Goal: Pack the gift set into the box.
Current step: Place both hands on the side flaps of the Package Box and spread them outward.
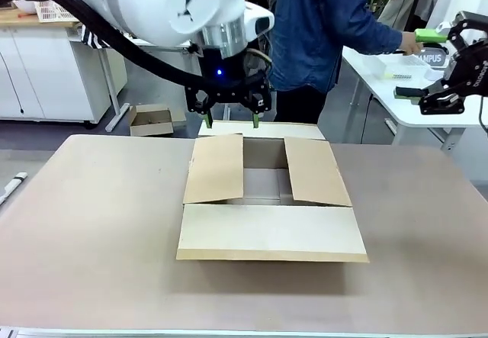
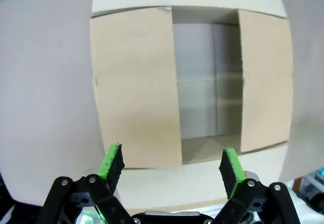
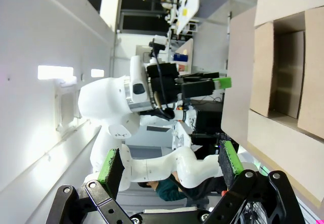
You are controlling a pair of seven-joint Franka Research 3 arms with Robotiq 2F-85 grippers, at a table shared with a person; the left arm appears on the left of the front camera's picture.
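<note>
Nearest the camera, the box (image 1: 267, 231) sits in the middle of the brown table (image 1: 91, 223). It is a flat carton of brown and white cardboard. Its front flap lies spread toward the viewer, its far flap is folded outward, and the two side flaps lean in over an empty interior. The left gripper (image 1: 231, 117) hangs just above the far edge of the box with its green-padded fingers spread wide and nothing between them. Its wrist camera looks straight down into the carton (image 2: 136, 82). The right gripper (image 1: 415, 63) is raised at the picture's right, over a white side table (image 1: 381, 101), its jaws also wide and empty. On that side table rests the gift set (image 1: 385, 65), a pale shallow tray whose contents are too small to make out. A person (image 1: 320, 25) in a blue shirt reaches a hand (image 1: 410, 43) toward the tray.
</note>
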